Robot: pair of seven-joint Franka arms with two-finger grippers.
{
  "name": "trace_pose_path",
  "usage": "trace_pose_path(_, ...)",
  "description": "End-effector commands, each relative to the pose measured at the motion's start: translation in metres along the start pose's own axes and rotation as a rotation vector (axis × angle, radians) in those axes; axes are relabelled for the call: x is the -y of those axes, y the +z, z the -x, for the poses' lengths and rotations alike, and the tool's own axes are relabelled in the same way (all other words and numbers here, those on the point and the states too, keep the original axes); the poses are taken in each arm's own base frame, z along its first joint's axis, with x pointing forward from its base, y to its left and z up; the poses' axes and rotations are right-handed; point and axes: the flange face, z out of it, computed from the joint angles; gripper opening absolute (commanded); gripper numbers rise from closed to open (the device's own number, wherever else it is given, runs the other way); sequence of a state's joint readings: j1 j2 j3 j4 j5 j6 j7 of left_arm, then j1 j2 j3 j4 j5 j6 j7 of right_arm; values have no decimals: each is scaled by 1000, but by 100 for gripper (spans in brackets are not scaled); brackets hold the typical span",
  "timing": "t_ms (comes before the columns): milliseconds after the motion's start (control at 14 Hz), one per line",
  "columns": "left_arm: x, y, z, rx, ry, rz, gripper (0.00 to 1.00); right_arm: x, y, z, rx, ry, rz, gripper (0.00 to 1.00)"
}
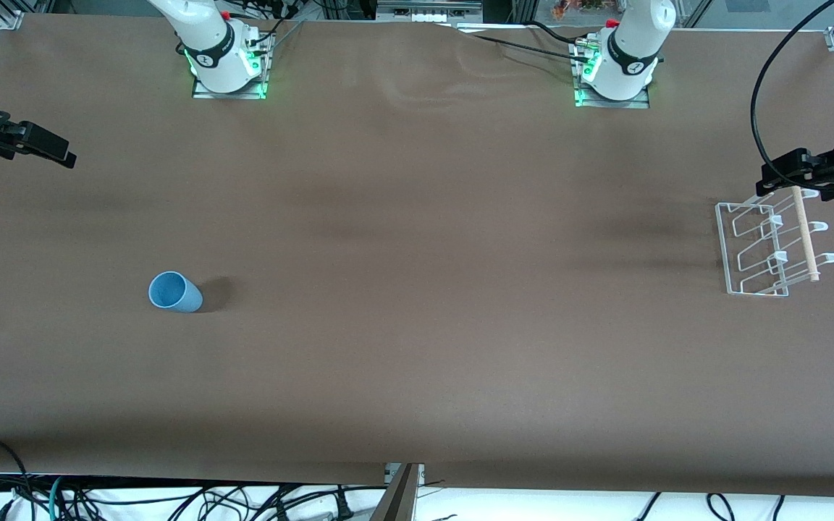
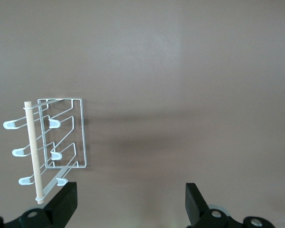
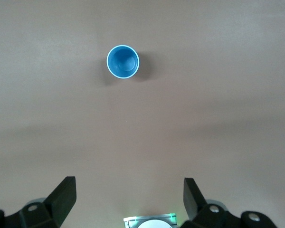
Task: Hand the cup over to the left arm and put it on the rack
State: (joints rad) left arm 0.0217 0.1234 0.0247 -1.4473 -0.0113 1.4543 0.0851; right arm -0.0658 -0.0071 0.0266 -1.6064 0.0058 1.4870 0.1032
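The light-blue cup (image 1: 174, 291) stands upright on the brown table toward the right arm's end, and from above it shows as a round open mouth (image 3: 123, 61). My right gripper (image 1: 61, 152) hangs open and empty in the air over that end of the table, well apart from the cup (image 3: 129, 190). The white wire rack (image 1: 770, 250) with its wooden rod (image 1: 805, 233) sits at the left arm's end (image 2: 61, 142). My left gripper (image 1: 770, 179) hovers open and empty over the table at the rack's edge (image 2: 131, 194).
The two arm bases (image 1: 225, 61) (image 1: 616, 69) stand along the table's edge farthest from the front camera. Cables (image 1: 171, 499) lie below the table's near edge. A wide stretch of bare brown table (image 1: 446, 275) separates the cup from the rack.
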Motion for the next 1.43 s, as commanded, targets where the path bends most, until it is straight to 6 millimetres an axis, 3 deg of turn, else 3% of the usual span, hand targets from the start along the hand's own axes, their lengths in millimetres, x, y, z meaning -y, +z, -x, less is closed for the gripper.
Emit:
trace_pose_path(0, -1, -5, -4, -8, -9, 2, 100, 0, -5, -2, 1, -6, -18, 100)
trace_pose_path(1003, -5, -5, -5, -8, -4, 1, 100, 6, -3, 1, 12, -14, 0, 100)
trace_pose_path(1362, -5, -4, -4, -5, -4, 1, 100, 2, 17, -23, -2, -11, 48, 100)
